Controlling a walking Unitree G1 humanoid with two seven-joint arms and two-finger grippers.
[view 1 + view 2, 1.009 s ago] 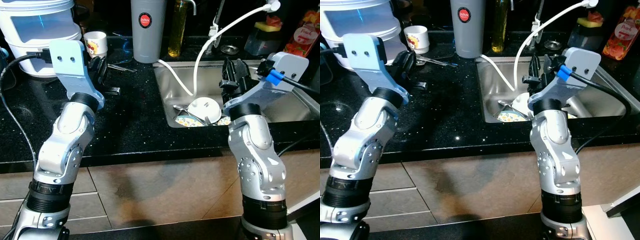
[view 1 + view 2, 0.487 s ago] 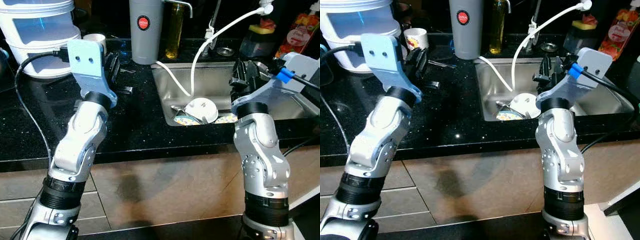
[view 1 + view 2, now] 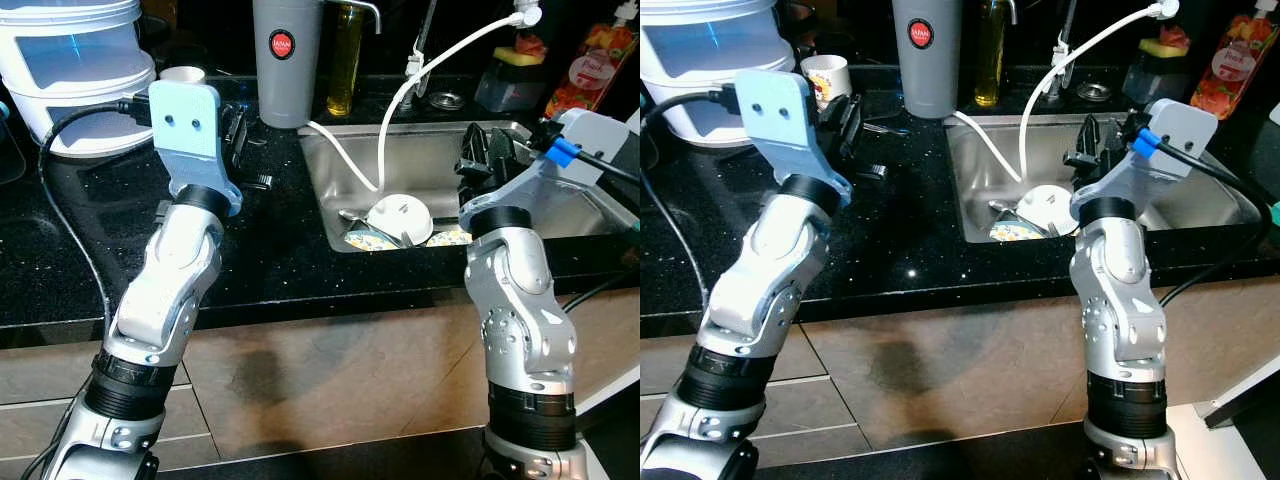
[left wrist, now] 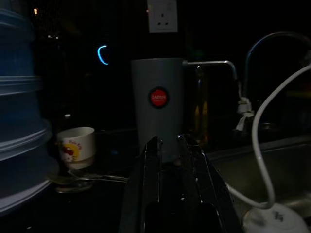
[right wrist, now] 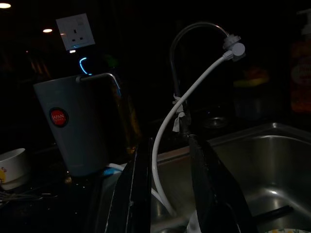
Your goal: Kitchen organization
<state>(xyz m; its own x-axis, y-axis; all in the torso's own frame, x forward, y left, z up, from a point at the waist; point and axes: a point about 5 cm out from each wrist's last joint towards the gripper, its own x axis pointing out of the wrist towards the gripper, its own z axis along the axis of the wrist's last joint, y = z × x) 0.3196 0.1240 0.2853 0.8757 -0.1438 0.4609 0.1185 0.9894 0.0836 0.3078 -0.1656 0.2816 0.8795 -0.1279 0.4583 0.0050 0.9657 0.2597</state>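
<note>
both grippers hover empty with fingers slightly parted, the left gripper [image 4: 167, 160] over the black speckled countertop [image 3: 270, 240] before a tall grey cylindrical jug [image 3: 288, 60], the right gripper [image 5: 167, 160] above the stainless steel sink [image 3: 440, 170] holding an upturned white bowl [image 3: 400, 215]

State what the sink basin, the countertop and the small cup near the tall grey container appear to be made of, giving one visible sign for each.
Sink basin: likely stainless steel, brushed silver with soft reflections.
Countertop: looks like polished black stone, granite or a composite, glossy with pale speckles.
Small cup: probably glazed ceramic, though plastic is possible; white, smooth, with a printed design.
</note>
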